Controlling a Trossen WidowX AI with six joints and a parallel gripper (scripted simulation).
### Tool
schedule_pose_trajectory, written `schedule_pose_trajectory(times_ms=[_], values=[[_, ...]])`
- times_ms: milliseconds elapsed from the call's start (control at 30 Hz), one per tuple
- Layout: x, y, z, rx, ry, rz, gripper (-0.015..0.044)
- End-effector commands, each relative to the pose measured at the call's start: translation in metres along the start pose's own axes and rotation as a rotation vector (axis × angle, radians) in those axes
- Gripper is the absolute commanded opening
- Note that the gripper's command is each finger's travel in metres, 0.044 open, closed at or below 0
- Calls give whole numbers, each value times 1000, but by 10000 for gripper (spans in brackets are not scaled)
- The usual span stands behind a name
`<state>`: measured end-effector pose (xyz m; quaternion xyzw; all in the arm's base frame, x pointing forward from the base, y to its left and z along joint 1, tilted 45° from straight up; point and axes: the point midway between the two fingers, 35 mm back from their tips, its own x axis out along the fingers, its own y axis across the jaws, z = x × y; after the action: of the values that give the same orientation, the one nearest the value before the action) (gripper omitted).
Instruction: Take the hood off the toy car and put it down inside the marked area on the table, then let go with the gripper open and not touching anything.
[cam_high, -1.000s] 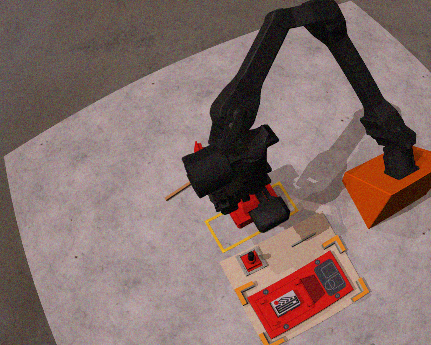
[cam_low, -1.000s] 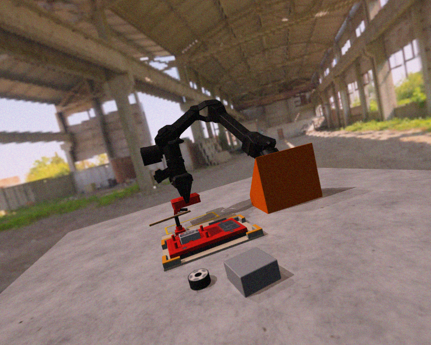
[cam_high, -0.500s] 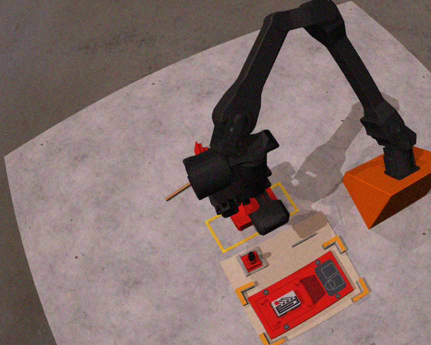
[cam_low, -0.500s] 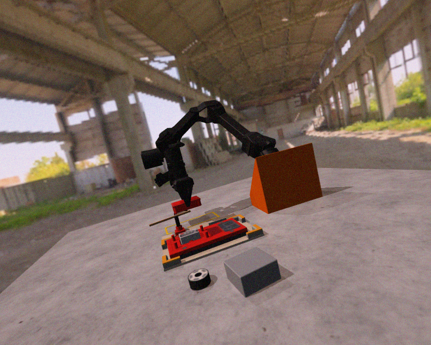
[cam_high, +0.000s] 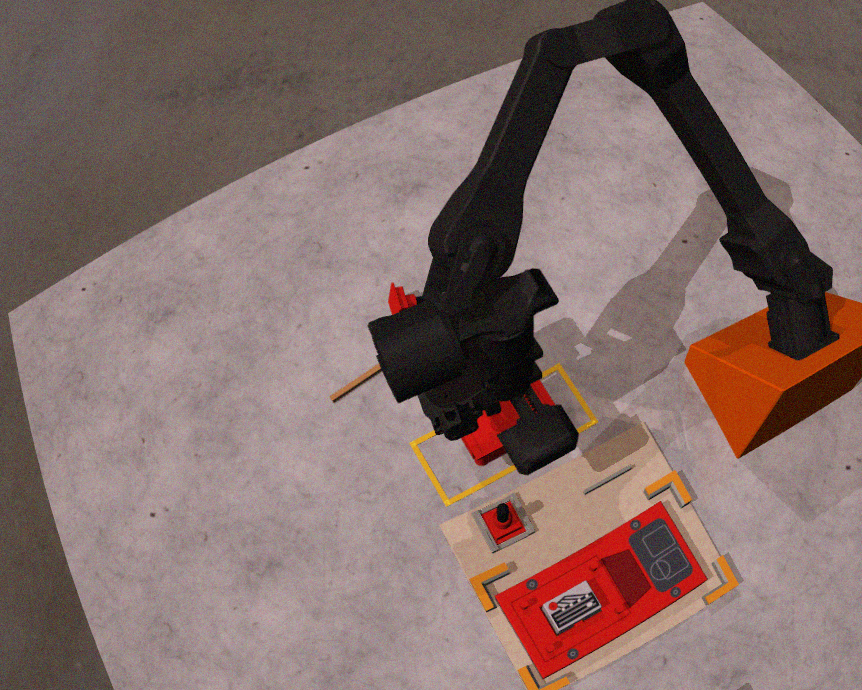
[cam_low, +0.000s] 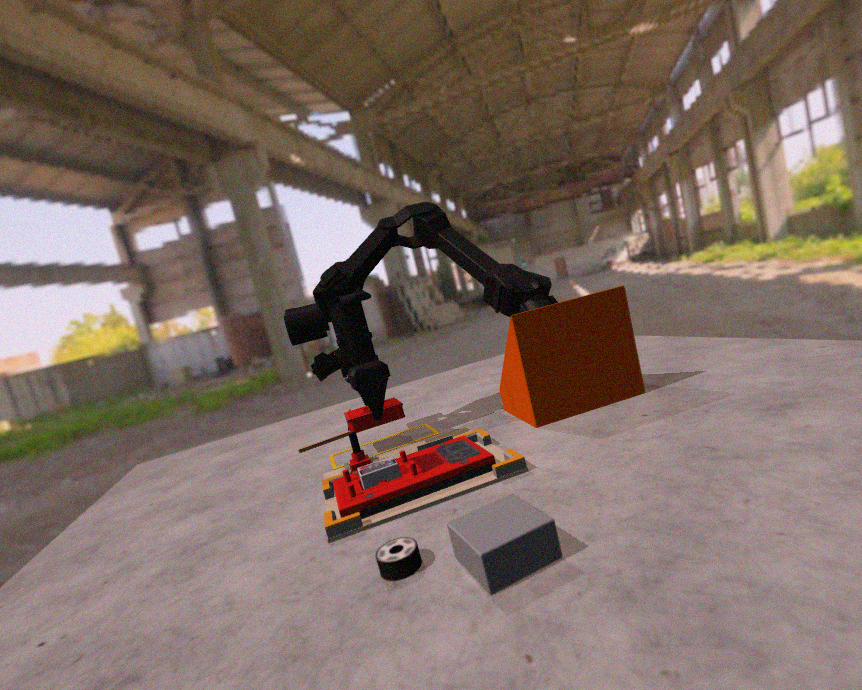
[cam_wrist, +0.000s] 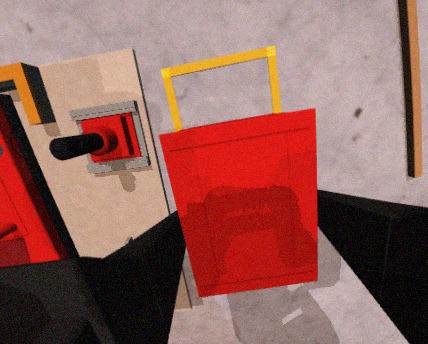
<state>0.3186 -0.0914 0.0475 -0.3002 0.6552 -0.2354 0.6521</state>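
Observation:
The red hood (cam_high: 488, 436) (cam_low: 359, 420) (cam_wrist: 250, 170) is between the fingers of my gripper (cam_high: 506, 424) (cam_low: 378, 415) (cam_wrist: 244, 206), which is shut on it. The hood hangs above the table, over part of the yellow outline of the marked area (cam_high: 429, 474) (cam_low: 413, 430) (cam_wrist: 220, 61). One end of the outline shows beyond the hood in the wrist view. The red toy car (cam_high: 618, 550) (cam_low: 431, 474) lies between orange corner brackets, its black-and-white engine block (cam_high: 571, 606) uncovered. The arm hides part of the hood and outline in the top view.
A black lever (cam_high: 503, 516) (cam_wrist: 80, 146) stands on the beige board (cam_high: 560, 510) (cam_wrist: 110, 220) beside the outline. A wooden strip (cam_high: 353, 383) (cam_wrist: 414, 100) lies on the outline's other side. A red part (cam_high: 401, 298) is beyond it. A grey block (cam_low: 503, 539) and wheel (cam_low: 398, 559) are in front.

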Motion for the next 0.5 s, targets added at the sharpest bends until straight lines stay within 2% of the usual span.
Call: schedule_pose_trajectory(times_ms=[0, 467], values=[[3, -1, 0, -4, -1, -6, 0], [14, -1, -1, -4, -1, -7, 0]])
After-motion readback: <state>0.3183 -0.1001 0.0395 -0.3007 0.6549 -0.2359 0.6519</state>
